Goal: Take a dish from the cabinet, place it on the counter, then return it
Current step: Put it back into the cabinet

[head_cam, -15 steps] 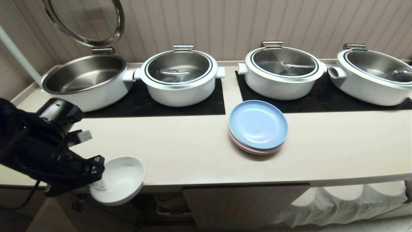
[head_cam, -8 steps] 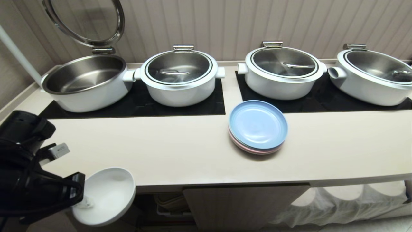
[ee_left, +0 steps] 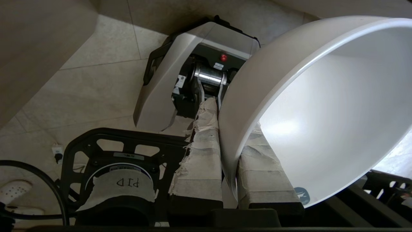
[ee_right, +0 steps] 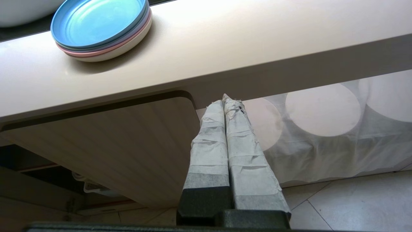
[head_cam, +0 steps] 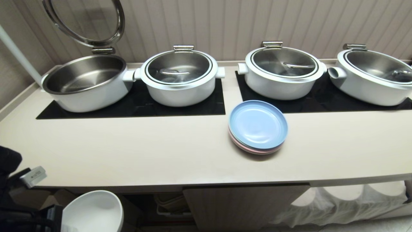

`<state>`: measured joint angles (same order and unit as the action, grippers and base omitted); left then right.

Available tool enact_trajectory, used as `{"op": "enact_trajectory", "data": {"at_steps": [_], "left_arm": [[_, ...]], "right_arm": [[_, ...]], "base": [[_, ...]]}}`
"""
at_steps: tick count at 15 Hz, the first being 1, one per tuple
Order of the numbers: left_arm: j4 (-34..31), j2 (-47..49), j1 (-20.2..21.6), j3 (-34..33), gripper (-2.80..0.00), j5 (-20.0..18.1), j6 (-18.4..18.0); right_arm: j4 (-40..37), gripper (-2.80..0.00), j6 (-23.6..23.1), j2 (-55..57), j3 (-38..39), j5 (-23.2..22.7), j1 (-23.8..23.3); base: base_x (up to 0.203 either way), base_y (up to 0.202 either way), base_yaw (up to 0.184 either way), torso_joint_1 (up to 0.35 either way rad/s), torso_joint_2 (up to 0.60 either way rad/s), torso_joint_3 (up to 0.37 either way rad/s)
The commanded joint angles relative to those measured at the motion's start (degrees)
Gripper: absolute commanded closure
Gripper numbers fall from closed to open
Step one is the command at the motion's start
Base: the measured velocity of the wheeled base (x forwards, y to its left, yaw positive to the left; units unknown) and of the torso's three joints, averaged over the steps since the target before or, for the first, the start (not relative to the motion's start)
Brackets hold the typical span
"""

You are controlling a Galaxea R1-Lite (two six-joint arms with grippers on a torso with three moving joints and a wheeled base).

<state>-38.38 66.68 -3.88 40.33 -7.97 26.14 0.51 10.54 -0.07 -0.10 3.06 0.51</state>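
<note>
The left gripper (ee_left: pixel 229 135) is clamped on the wall of the dish (ee_left: pixel 325 106), one taped finger (ee_left: pixel 202 151) outside the wall and the other inside. In the head view the dish (head_cam: pixel 91 211) hangs tilted below the front edge of the bench (head_cam: pixel 161 151), at its left end, in front of the open cabinet (head_cam: pixel 244 203) space, clear of the bench top. The right gripper (ee_right: pixel 229 100) points at the underside of the bench edge (ee_right: pixel 225 54), its taped fingers pressed together on nothing, beside the cabinet door (ee_right: pixel 128 145). On the bench a stack of plates (head_cam: pixel 257 126), blue on top, lies near the front of the black hob panels (head_cam: pixel 180 108). Four white pots (head_cam: pixel 179 77) stand on the panels; the leftmost has its lid (head_cam: pixel 85 21) raised.
</note>
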Motion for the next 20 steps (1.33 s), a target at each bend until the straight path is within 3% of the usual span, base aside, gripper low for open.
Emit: {"op": "enact_trajectory", "data": {"at_steps": [1, 20], "left_arm": [[-0.2, -2.5, -0.1, -1.0, 0.00, -0.2, 0.1], [-3.6, -14.5, -0.3, -5.7, 0.00, 0.1, -1.4]], "right_arm": [[0.0, 0.00, 0.1, 0.1, 0.0, 0.0, 0.0], [0.0, 0.00, 0.1, 0.1, 0.0, 0.0, 0.0]], "base": [[0.000, 0.000, 0.000, 0.000, 0.00, 0.000], [0.000, 0.000, 0.000, 0.000, 0.00, 0.000]]}}
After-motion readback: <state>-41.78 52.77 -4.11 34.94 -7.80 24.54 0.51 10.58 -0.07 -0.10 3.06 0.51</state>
